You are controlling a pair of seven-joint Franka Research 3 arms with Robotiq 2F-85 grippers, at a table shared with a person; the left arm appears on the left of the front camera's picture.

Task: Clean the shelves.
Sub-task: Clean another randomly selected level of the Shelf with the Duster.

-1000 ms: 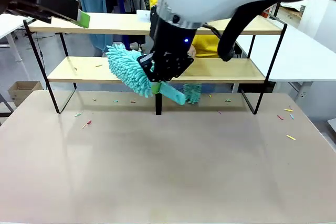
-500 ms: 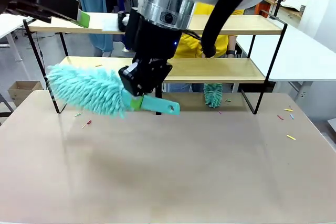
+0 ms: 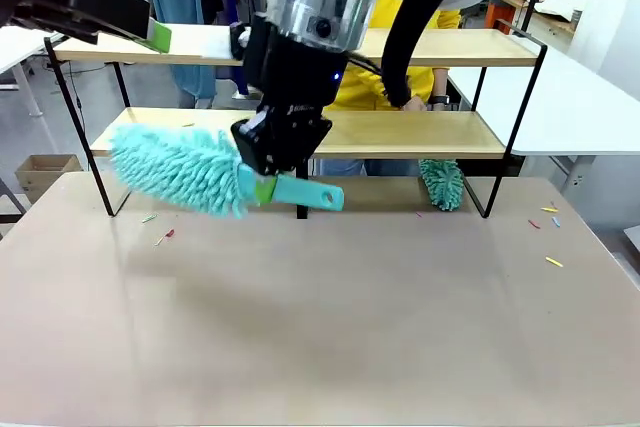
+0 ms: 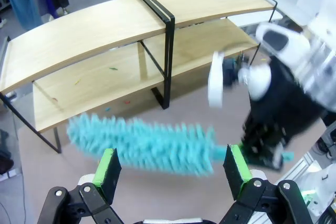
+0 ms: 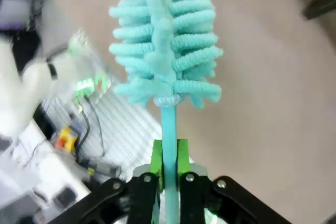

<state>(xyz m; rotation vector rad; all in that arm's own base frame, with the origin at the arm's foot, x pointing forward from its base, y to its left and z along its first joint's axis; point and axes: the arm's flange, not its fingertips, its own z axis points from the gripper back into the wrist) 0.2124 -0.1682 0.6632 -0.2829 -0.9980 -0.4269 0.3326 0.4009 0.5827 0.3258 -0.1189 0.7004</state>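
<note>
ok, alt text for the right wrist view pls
The right end effector is shut on the thin handle of a fluffy teal duster. The duster's head points up the frame over a beige table, with blurred white equipment and cables at the left.

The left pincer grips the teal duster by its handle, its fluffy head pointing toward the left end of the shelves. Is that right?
No: the right pincer grips the teal duster by its handle, as the right wrist view shows; the left pincer stands open, empty. The fluffy head does point toward the left end of the shelves.
</note>
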